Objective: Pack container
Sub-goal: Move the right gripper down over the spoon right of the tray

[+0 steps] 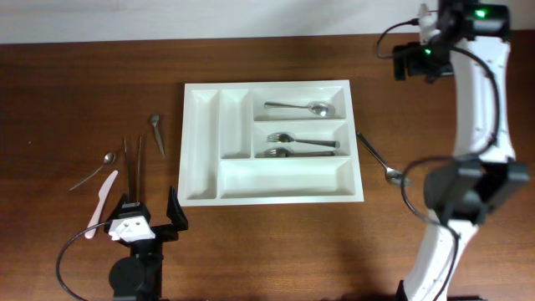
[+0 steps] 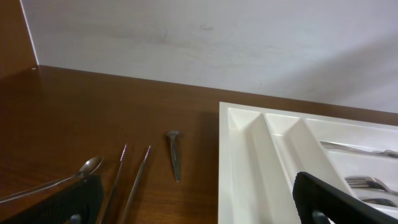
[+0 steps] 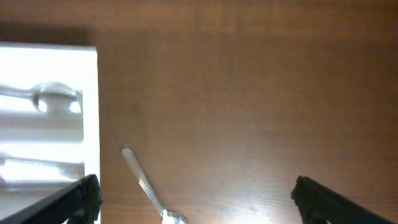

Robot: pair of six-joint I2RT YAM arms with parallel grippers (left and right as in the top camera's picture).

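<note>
Jaws of the left claw (image 1: 150, 207) stand wide and empty at the table's near edge. A spoon (image 1: 92, 171), a pale knife (image 1: 104, 196) and two thin sticks (image 1: 140, 163) lie just ahead of it. Farther in, the white tray (image 1: 276, 200) sits mid-table with its long side across. Its middle slot holds two forks (image 1: 301, 144), its far slot another spoon (image 1: 299, 107). Just beside the tray's right wall a loose piece of cutlery (image 1: 378, 156) lies slantwise, handle tip toward the tray, head toward the near right. Farthest back, the right claw (image 3: 196, 183) hangs wide and empty over it. The right arm is clearly nearer, and its wrist would likely need turning to cross that slant.
</note>
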